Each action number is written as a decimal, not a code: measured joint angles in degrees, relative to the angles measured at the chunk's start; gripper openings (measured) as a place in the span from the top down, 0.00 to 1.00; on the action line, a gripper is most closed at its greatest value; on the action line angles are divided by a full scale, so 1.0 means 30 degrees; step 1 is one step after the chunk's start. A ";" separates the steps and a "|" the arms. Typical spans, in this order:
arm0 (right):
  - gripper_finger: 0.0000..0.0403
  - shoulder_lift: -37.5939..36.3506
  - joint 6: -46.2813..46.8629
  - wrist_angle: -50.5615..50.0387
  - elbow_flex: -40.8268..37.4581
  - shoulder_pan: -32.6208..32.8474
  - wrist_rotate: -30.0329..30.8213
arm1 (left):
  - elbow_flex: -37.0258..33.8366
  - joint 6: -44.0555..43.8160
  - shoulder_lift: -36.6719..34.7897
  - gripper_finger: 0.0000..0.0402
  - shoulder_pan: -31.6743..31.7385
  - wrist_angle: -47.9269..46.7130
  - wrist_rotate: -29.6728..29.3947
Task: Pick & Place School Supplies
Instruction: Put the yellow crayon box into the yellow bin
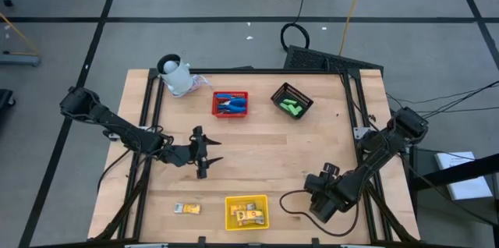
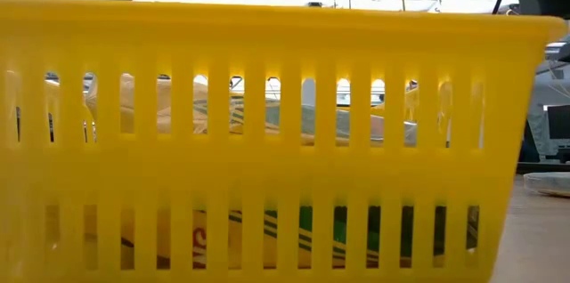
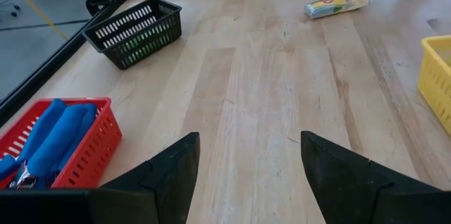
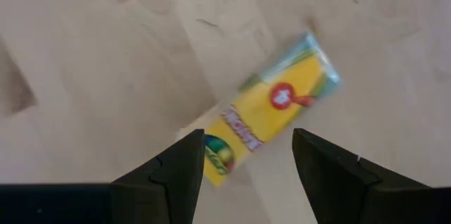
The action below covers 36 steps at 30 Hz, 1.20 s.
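A yellow-orange packet lies flat on the wood; it also shows far off in the left wrist view as the packet. My right gripper is open and hangs just above it, a finger on either side, near the table's near right part. A second packet lies left of the yellow basket, which holds more packets. Blue-handled tools lie in the red basket. Green blocks sit in the black basket. My left gripper is open and well above bare wood at the table's middle left.
A white object stands at the far left corner. The yellow basket's slotted wall fills the low view. A black cable curls on the table beside the right arm. Bare wood lies between the baskets and the grippers.
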 joint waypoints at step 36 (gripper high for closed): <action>0.48 -0.0117 0.0647 0.4679 -0.3118 -0.2055 -0.2190 | 0.0000 0.0058 -0.0007 0.38 0.0004 -0.0022 0.0957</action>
